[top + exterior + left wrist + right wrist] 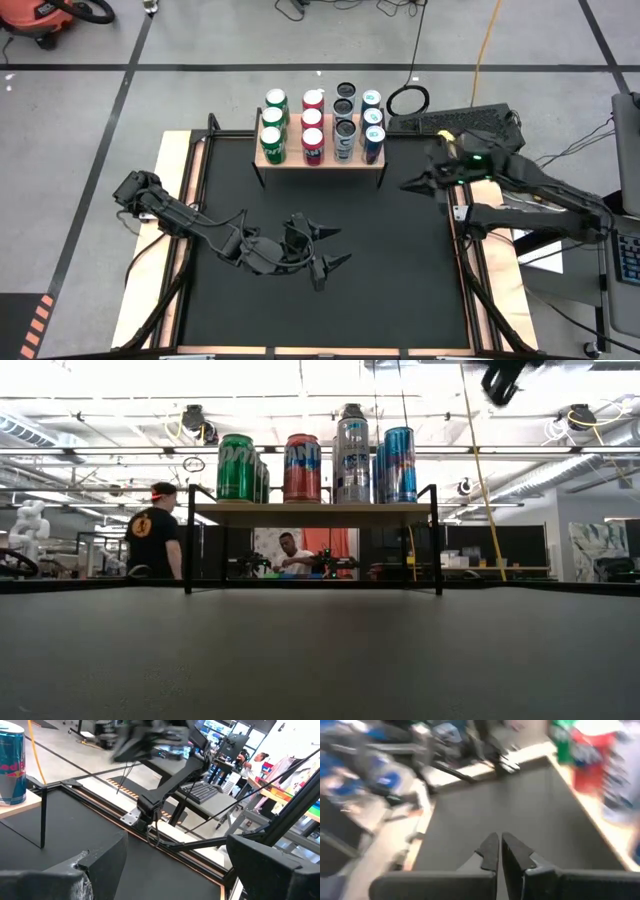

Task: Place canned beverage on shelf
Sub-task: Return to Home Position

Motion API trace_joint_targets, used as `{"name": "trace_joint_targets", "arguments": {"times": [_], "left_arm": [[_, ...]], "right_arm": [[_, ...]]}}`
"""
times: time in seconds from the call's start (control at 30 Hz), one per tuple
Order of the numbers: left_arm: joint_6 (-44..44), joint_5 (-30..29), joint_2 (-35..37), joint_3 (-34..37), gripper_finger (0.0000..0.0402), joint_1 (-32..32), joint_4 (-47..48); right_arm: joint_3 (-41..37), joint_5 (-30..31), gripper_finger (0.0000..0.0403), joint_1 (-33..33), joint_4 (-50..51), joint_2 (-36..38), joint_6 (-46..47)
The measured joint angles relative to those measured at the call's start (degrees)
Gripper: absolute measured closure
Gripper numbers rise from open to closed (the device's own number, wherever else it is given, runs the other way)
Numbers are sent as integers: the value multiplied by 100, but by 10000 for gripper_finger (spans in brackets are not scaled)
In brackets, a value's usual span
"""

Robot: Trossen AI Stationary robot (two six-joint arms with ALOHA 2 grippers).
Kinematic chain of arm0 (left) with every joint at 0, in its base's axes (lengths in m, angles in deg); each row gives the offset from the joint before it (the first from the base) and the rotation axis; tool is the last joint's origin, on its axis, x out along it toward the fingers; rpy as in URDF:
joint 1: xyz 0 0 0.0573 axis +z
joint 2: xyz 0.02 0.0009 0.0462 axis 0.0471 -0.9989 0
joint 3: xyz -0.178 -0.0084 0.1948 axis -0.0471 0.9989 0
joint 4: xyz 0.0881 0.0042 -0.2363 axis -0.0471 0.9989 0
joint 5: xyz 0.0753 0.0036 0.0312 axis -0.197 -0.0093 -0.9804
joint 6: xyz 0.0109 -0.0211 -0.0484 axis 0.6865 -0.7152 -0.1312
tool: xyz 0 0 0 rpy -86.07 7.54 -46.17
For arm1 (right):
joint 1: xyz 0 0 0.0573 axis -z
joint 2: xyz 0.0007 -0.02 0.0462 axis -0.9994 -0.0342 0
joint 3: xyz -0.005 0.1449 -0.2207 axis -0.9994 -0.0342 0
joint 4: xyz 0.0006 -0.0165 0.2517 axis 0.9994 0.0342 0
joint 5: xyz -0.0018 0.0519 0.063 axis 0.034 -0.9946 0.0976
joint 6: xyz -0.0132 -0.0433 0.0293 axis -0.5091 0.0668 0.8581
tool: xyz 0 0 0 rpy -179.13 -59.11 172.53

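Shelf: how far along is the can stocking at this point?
Done: twelve cans stand on the shelf in four colour-matched lines; no can shows on the table. In hand: nothing; the left gripper is open and empty over the table's middle, the right gripper shut and empty, raised near the shelf's right end. Left: apparently nothing but parking.

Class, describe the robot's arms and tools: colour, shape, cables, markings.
The left arm and right arm are black, jointed, trailing cables. The left tool and right tool each have two tapering dark fingers. A green light glows on the right arm.
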Motion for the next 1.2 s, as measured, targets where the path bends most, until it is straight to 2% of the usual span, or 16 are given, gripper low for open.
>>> {"name": "trace_joint_targets", "arguments": {"times": [0.1,0.33,0.5,0.6,0.73,0.93,1.07,1.2], "left_arm": [[-1,1,0,0,59,13,-101],[-258,192,0,0,59,183,-197],[-229,536,0,0,62,210,-193],[105,636,39,0,82,214,-154],[804,901,170,0,134,291,-120],[1792,1299,594,0,239,580,477],[2289,1907,1066,35,315,842,1027],[2320,2491,1597,485,383,1121,1244]], "right_arm": [[167,-250,403,-206,4,390,49],[525,-242,403,-377,6,915,-318],[564,219,403,-379,7,1148,-605],[562,419,403,-377,12,1207,-786],[562,536,403,-377,9,1212,-892],[557,738,403,-377,9,1181,-941],[555,843,403,-377,7,1185,-778],[318,806,403,-377,-209,1195,-357]]}}
